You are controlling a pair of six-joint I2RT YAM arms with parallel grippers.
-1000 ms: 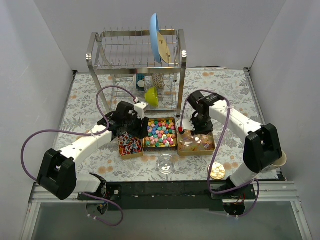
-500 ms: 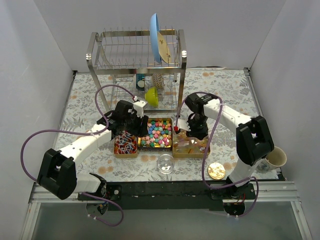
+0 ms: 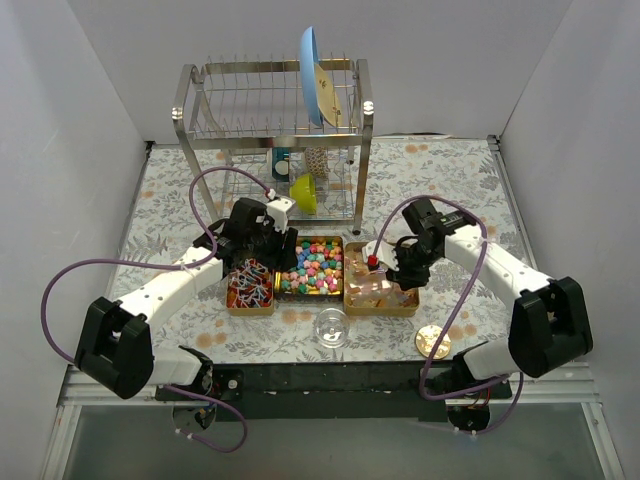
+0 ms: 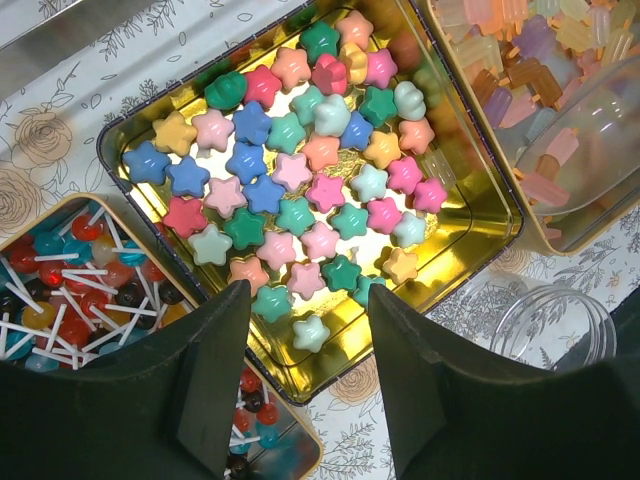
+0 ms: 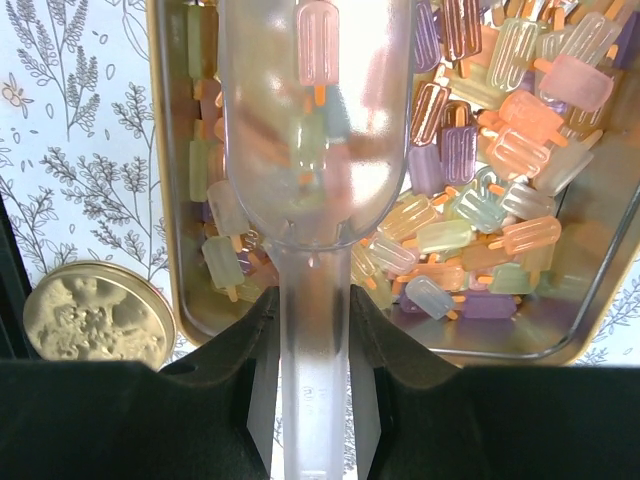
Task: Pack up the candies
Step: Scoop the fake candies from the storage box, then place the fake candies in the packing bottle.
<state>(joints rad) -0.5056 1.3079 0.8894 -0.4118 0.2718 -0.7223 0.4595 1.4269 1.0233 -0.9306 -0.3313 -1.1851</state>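
Three gold tins hold the candies. Pastel star-shaped candies [image 3: 315,265] fill the middle tin [image 3: 310,297] and show in the left wrist view [image 4: 300,170]. Red and blue candies on white sticks [image 3: 250,285] fill the left tin [image 3: 250,312]. Translucent orange-yellow ice-lolly candies [image 5: 480,150] fill the right tin [image 3: 382,311]. My left gripper [image 4: 308,300] is open and empty above the middle tin's near corner. My right gripper [image 5: 312,300] is shut on the handle of a clear plastic scoop [image 5: 312,120], whose bowl is over the right tin.
A clear glass jar [image 3: 331,327] stands open in front of the tins. A round gold lid [image 3: 433,342] lies at the front right, next to the right tin [image 5: 95,315]. A metal dish rack [image 3: 275,130] with a blue plate stands behind.
The three tins have slid a little to the left. My right gripper has shifted and turned a little and, with the scoop, is still over the right tin. My left gripper has hardly moved.
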